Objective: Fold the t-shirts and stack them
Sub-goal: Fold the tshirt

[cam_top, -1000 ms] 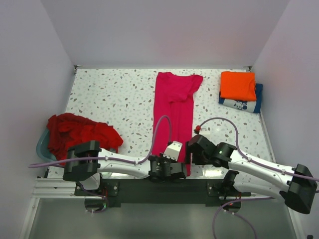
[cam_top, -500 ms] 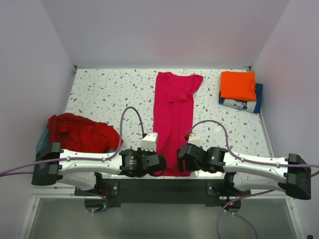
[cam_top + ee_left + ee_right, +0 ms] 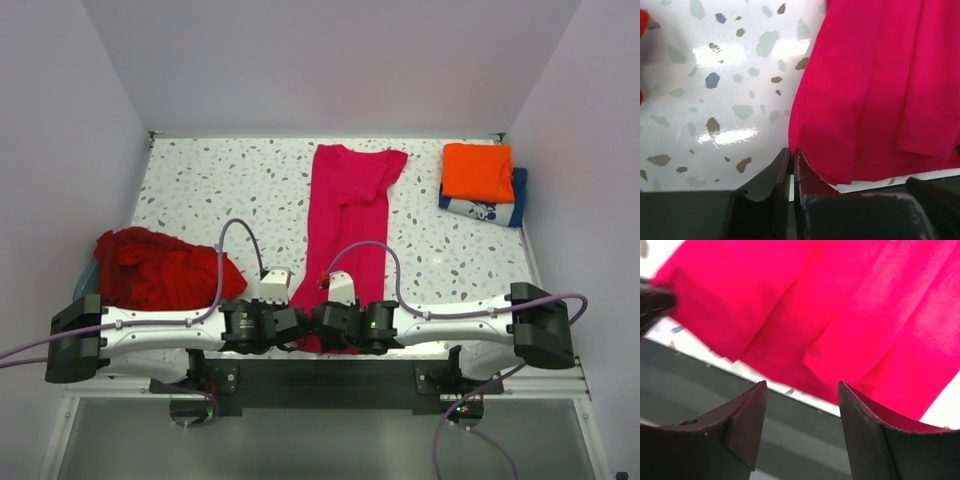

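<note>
A magenta-pink t-shirt point(image 3: 348, 215) lies folded into a long strip down the middle of the table, its hem at the near edge. My left gripper point(image 3: 792, 151) is shut on the hem's left corner, and pink cloth point(image 3: 875, 90) is pinched between the jaws. In the top view the left gripper point(image 3: 300, 325) sits at that corner. My right gripper point(image 3: 802, 385) stands open just over the hem point(image 3: 805, 315), nothing between its fingers; from above the right gripper point(image 3: 324, 322) is close beside the left one. Dark red t-shirts point(image 3: 160, 268) are heaped at the left. An orange t-shirt point(image 3: 478, 170) lies folded on a navy one point(image 3: 495, 208) at the back right.
A pale blue tub point(image 3: 85, 280) holds the dark red heap at the table's left edge. The dark frame rail point(image 3: 790, 440) runs just below the table's near edge. White walls close in the table on three sides.
Both grippers have slid left along the near hem. The left one has shut on the hem's left corner. The right one has crossed to the hem's middle and narrowed somewhat.
</note>
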Robot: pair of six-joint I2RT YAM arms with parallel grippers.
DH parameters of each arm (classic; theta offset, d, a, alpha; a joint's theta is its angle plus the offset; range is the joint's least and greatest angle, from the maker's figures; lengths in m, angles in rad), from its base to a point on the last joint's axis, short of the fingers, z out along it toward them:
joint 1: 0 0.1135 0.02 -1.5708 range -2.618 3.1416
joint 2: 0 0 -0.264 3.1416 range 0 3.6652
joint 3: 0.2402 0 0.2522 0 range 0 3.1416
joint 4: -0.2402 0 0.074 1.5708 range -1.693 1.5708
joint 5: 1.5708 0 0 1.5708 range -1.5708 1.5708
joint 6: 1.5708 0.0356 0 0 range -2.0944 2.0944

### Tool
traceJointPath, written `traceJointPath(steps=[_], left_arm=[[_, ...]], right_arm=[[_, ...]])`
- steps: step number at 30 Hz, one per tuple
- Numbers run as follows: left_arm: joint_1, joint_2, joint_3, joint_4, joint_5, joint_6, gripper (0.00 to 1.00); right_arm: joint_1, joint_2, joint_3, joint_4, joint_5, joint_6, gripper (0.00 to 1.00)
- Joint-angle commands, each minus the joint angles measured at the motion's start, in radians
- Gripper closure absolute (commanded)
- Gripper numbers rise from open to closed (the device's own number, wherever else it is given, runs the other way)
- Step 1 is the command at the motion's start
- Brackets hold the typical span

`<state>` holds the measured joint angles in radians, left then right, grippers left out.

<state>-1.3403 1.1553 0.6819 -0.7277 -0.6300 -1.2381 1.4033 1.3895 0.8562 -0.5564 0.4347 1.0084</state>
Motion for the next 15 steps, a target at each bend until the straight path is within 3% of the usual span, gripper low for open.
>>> traceJointPath(steps=[1, 15], left_arm=[[0.006, -0.014, -0.008, 0.043, -0.007, -0.011, 0.91], [0.01, -0.012, -0.033, 0.074, 0.015, -0.014, 0.94]], right_arm=[[0.005, 0.065, 0.035, 0.03, 0.071, -0.004, 0.39], [0.01, 0.114, 0.026, 0.11, 0.116, -0.044, 0.5]])
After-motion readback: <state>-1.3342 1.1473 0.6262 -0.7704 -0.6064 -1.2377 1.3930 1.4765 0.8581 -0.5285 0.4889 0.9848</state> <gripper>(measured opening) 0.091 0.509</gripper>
